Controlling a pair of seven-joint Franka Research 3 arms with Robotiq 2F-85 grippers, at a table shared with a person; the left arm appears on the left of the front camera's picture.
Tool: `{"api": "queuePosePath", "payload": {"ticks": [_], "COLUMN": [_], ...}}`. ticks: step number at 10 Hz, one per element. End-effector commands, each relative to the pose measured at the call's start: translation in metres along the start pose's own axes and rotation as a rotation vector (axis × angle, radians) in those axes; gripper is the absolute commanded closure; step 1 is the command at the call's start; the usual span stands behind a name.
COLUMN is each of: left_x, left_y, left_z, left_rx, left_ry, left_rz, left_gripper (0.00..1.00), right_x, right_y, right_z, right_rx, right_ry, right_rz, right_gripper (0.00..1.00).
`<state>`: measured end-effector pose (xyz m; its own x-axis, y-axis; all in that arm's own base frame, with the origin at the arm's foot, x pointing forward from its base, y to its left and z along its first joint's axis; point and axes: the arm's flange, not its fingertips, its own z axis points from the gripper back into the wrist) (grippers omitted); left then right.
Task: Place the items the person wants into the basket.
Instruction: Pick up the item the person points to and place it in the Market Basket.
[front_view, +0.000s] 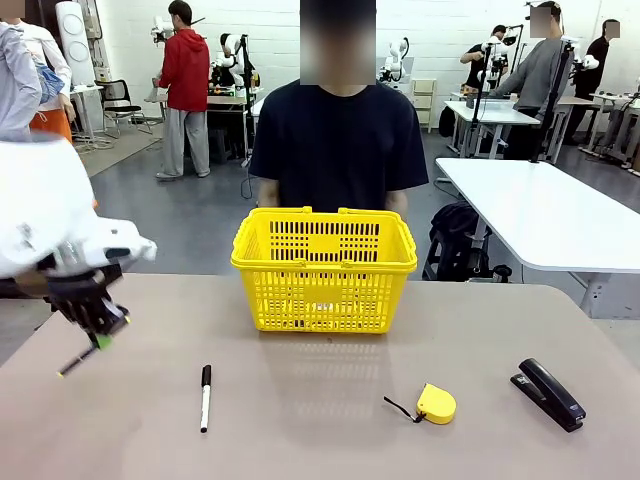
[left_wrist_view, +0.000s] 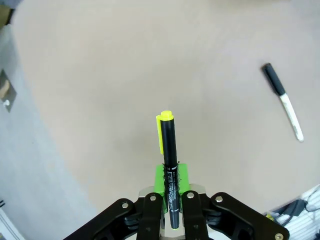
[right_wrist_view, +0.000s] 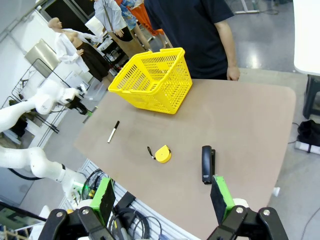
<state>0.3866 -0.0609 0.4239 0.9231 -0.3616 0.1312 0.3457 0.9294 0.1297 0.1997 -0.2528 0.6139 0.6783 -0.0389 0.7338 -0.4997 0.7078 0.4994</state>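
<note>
In the front view, my left gripper (front_view: 95, 325) hangs above the table (front_view: 320, 440), well to the left of the basket (front_view: 325, 290) and nearer to me than it. It is clamped on the pen (front_view: 80, 358), which slants down and leftward with its yellow tip lowest. The basket stands at the far middle of the table, right in front of the person (front_view: 338, 140). On my side of the basket lie a white marker (front_view: 205, 397) to its left, a yellow tape measure (front_view: 436, 403) a little to its right, and the stapler (front_view: 548, 394) farther right again.

In the left wrist view, the green pads press the black pen from both sides, and its yellow tip sticks out beyond them over bare table. The marker lies off to one side.

In the right wrist view, my right gripper (right_wrist_view: 162, 200) has its fingers spread wide with nothing between them. The stapler lies just ahead of it, well short of the basket.
</note>
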Motion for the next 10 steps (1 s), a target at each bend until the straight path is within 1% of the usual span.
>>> {"api": "queuePosePath", "payload": {"ticks": [1,3,4,6,7,10], "left_x": [-0.025,-0.03,-0.036,-0.046,-0.041,-0.041], "left_y": [0.001,-0.003,-0.006,-0.002,-0.006,-0.006], "left_z": [0.077,0.125,0.134,0.134,0.149,0.149], "left_rx": [0.074,0.09,0.08,0.082,0.083,0.083], "left_ry": [-0.052,-0.11,-0.128,-0.131,-0.137,-0.137], "left_rz": [-0.042,-0.057,-0.053,-0.01,-0.041,-0.041], "left_gripper": [0.92,0.92,0.92,0.92,0.92,0.92], "right_x": [0.002,0.002,0.002,0.002,0.002,0.002], "right_y": [0.0,0.0,0.0,0.0,0.0,0.0], "right_z": [0.001,0.001,0.001,0.001,0.001,0.001], "right_rx": [0.018,0.018,0.018,0.018,0.018,0.018], "right_ry": [-0.02,-0.02,-0.02,-0.02,-0.02,-0.02], "right_rz": [0.011,0.011,0.011,0.011,0.011,0.011], "right_gripper": [0.0,0.0,0.0,0.0,0.0,0.0]}}
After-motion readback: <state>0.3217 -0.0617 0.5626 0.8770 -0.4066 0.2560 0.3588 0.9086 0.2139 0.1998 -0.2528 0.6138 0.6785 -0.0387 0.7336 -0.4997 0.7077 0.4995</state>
